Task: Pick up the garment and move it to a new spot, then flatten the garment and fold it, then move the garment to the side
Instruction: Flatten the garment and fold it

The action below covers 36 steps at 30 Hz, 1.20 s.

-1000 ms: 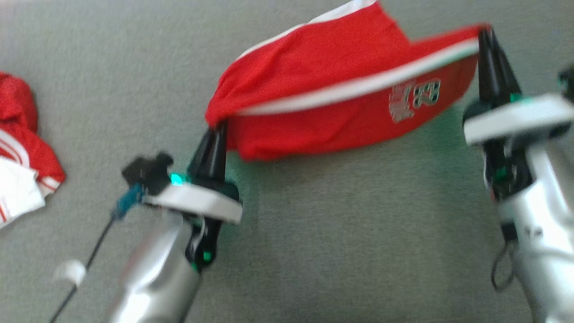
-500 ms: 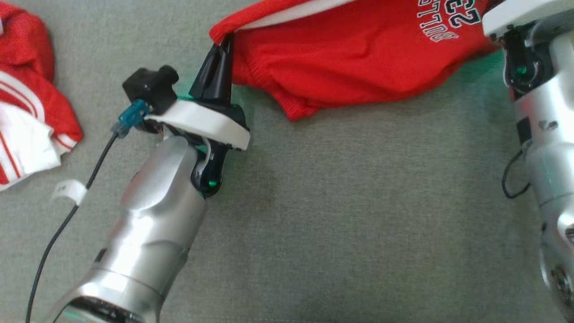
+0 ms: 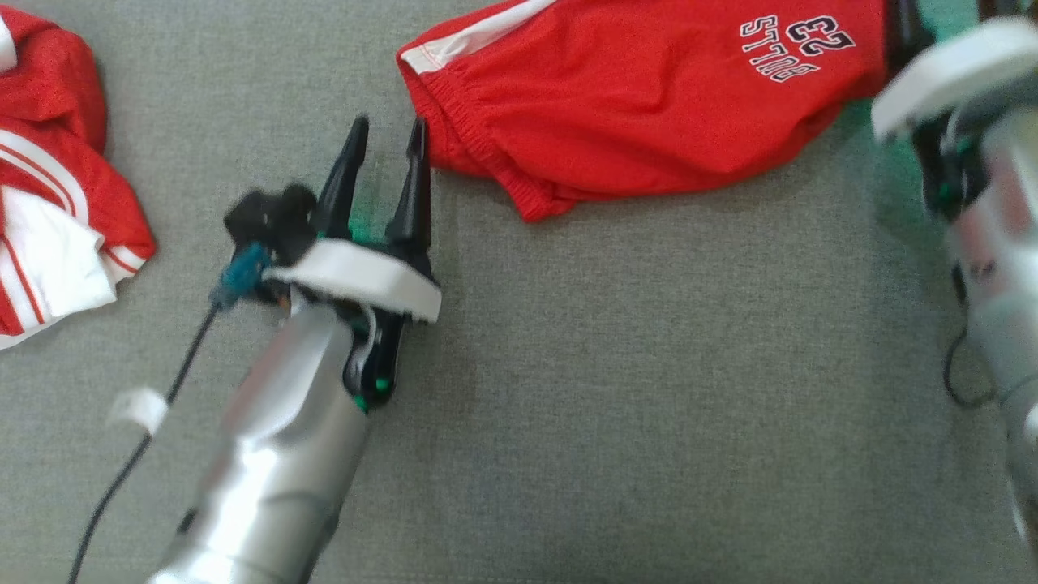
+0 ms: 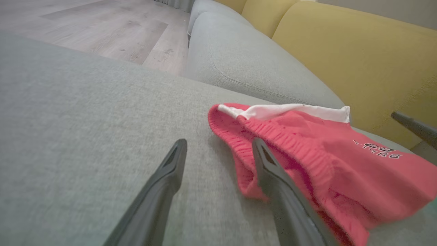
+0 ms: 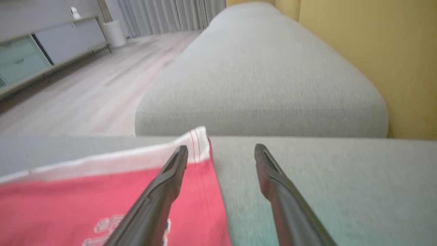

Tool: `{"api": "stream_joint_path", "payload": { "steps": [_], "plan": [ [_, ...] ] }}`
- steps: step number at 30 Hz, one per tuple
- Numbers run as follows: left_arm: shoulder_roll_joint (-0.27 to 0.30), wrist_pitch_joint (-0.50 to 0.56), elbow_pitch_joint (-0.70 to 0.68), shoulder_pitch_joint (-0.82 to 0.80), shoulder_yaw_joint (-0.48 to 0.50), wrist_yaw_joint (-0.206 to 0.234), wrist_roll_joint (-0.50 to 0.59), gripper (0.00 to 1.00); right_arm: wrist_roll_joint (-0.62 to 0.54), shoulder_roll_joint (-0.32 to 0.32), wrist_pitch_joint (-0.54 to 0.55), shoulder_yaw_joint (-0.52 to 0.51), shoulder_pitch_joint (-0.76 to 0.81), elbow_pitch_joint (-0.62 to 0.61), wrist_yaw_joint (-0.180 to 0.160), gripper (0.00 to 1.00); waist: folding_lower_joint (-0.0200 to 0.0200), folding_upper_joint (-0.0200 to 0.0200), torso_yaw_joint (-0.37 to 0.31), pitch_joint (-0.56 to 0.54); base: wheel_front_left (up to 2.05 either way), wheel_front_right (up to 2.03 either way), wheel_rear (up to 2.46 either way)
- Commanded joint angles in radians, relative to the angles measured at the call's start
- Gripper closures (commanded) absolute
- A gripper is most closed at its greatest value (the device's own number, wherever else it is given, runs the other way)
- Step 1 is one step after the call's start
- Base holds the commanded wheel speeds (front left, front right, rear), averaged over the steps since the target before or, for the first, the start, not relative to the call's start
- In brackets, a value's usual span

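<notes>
Red shorts (image 3: pixel 641 105) with a white side stripe and a printed number lie on the grey couch cushion (image 3: pixel 608 389) at the top of the head view. My left gripper (image 3: pixel 388 136) is open just left of the waistband, holding nothing. The left wrist view shows the shorts (image 4: pixel 324 164) to the right of my open left gripper (image 4: pixel 218 145), its right finger (image 4: pixel 273 171) lying over the elastic edge. My right gripper (image 5: pixel 221 149) is open beside the hem of the shorts (image 5: pixel 102 194), with nothing between its fingers.
A second red and white garment (image 3: pixel 49 178) lies crumpled at the left edge of the cushion. Yellow backrests (image 4: pixel 358 58) stand behind the seat. Another grey cushion (image 5: pixel 263 82) continues beyond, with wooden floor (image 5: pixel 85 92) past the front edge.
Both grippers have let go of the shorts, which now lie on the cushion. The left gripper has opened and drawn back toward me. The camera view has also shifted.
</notes>
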Motion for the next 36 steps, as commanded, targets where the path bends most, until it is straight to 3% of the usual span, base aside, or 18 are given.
{"api": "stream_joint_path", "payload": {
  "steps": [1,9,10,11,25,36],
  "plan": [
    [0.02,-0.005,-0.035,0.026,0.038,0.006,0.014,0.0,-0.01,0.006,-0.012,0.013,0.035,-0.003,-0.001,0.0,0.0001,0.0,-0.001,-0.006,0.0,0.0,0.0],
    [0.02,-0.005,-0.154,0.166,0.105,0.027,0.109,0.0,-0.02,0.04,0.07,0.088,0.117,0.11,-0.001,0.01,0.0001,0.0,0.01,-0.022,0.0,0.0,0.0],
    [0.02,-0.005,-0.159,0.175,0.109,0.028,0.115,0.0,-0.011,0.046,0.082,0.091,0.122,0.118,-0.001,0.43,0.0001,0.0,0.01,-0.025,0.0,0.0,0.0],
    [0.02,-0.005,-0.162,0.183,0.112,0.029,0.122,0.0,-0.001,0.054,0.091,0.096,0.128,0.122,-0.001,1.0,0.0001,0.0,0.009,-0.029,0.0,0.0,0.0],
    [0.02,-0.005,-0.177,0.366,0.181,0.031,0.256,0.0,0.18,0.066,-0.009,0.078,0.35,0.061,-0.001,1.0,0.0001,0.0,-0.07,-0.223,0.0,0.0,0.0],
    [0.02,-0.005,-0.21,0.548,0.21,0.031,0.251,0.0,0.24,0.013,-0.02,0.053,0.508,-0.018,-0.001,1.0,0.0001,0.0,-0.105,-0.322,0.0,0.0,0.0]
  ]
}}
